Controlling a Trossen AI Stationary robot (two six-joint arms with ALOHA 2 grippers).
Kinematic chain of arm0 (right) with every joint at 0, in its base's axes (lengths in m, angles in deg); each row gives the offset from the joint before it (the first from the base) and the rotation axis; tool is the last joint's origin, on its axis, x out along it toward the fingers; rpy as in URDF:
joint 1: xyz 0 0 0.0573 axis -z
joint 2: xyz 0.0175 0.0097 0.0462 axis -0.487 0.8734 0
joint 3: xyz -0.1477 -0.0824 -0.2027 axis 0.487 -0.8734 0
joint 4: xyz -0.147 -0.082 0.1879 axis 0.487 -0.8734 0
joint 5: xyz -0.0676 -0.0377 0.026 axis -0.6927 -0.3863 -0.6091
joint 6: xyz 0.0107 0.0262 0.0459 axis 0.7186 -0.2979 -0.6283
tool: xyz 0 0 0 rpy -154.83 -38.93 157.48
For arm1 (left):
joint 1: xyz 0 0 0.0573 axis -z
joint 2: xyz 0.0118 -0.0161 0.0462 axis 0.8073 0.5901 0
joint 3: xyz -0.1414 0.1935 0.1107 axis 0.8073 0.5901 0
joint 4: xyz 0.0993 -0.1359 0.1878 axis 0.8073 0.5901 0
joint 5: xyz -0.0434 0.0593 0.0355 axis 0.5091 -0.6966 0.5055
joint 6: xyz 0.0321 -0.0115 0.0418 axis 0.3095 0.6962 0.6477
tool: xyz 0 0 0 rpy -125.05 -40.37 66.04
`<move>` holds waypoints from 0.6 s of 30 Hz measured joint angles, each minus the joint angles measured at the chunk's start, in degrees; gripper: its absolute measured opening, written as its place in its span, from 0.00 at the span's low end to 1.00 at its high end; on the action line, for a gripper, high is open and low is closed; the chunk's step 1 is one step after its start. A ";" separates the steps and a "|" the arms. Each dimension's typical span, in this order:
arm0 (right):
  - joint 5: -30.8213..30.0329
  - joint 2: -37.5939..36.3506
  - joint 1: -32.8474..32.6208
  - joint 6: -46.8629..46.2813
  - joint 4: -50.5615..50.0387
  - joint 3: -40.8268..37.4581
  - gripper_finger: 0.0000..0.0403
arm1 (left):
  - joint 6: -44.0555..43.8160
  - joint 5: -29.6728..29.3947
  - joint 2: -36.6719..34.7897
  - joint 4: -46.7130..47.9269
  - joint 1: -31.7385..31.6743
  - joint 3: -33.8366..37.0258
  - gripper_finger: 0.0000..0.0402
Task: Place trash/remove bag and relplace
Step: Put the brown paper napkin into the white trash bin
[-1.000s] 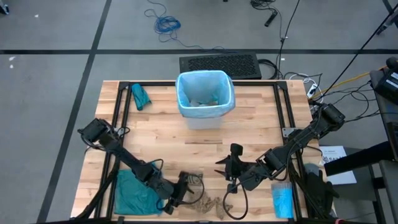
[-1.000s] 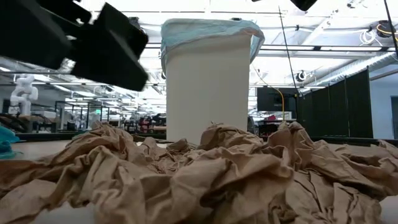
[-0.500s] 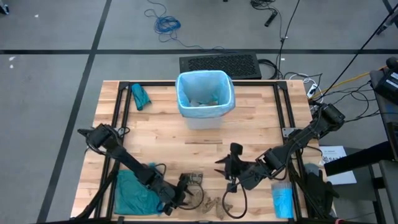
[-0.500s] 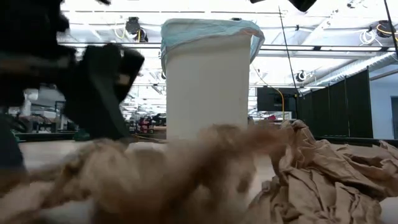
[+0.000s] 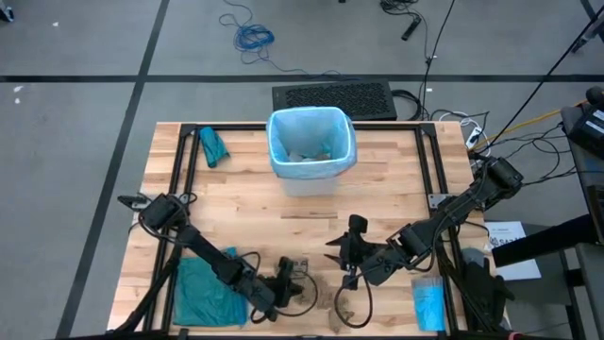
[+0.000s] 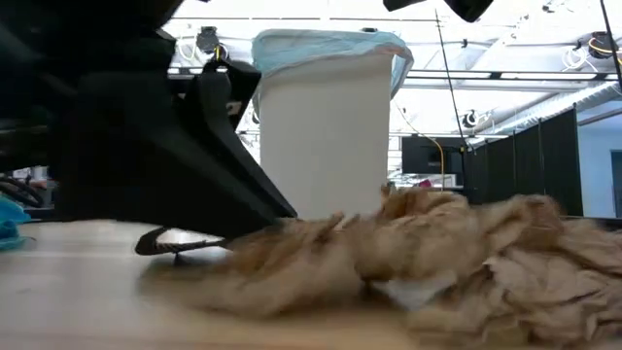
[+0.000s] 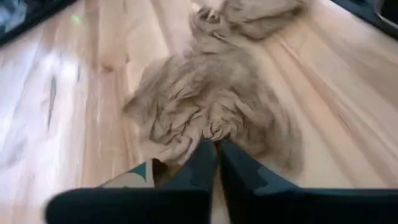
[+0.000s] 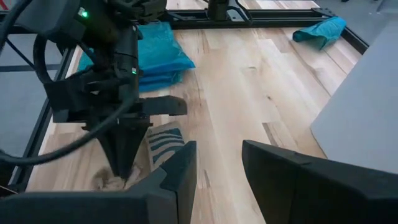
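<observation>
The trash, a heap of brown crumpled paper scraps [image 5: 323, 307], lies by the table's near edge and fills the low view [image 6: 428, 253]. My left gripper [image 5: 291, 286] is low at the heap's left end, shut on paper [image 7: 205, 106]. A whitish striped wrapper [image 8: 163, 146] lies on the table beside it. My right gripper [image 5: 345, 253] hangs open above the table, right of the heap, holding nothing. The white bin [image 5: 311, 175] stands at the far middle, the pale blue bag [image 5: 279, 142] lining it and folded over its rim. My left gripper pinches the near edge of a brown paper scrap [image 7: 214, 135] between its two fingertips [image 7: 202, 158]. The fingers slant down from the table's left. The scrap still lies on the table with the rest of the heap.
A teal-green bag [image 5: 203, 293] lies at the near left under my left arm, and a smaller teal bundle [image 5: 212, 146] at the far left. A folded blue packet [image 5: 429, 302] sits at the near right. A black frame [image 5: 184, 189] runs along the table's sides.
My left gripper has sunk onto the paper heap, moved a little toward the table's right, rolled, and shut on a scrap. The heap has been flattened and shoved toward the right in the low view.
</observation>
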 joint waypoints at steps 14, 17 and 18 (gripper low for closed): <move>-0.10 0.00 0.02 -0.02 -0.55 0.00 0.30 | -1.31 -3.12 -3.58 -3.96 0.45 0.00 0.00; -0.12 0.00 0.02 -0.10 -1.34 0.00 0.30 | 0.08 -4.04 -6.27 -3.03 0.75 0.00 0.00; -0.13 0.00 0.02 -0.30 -1.58 0.01 0.30 | 0.71 -4.49 -7.47 -2.03 0.82 0.00 0.00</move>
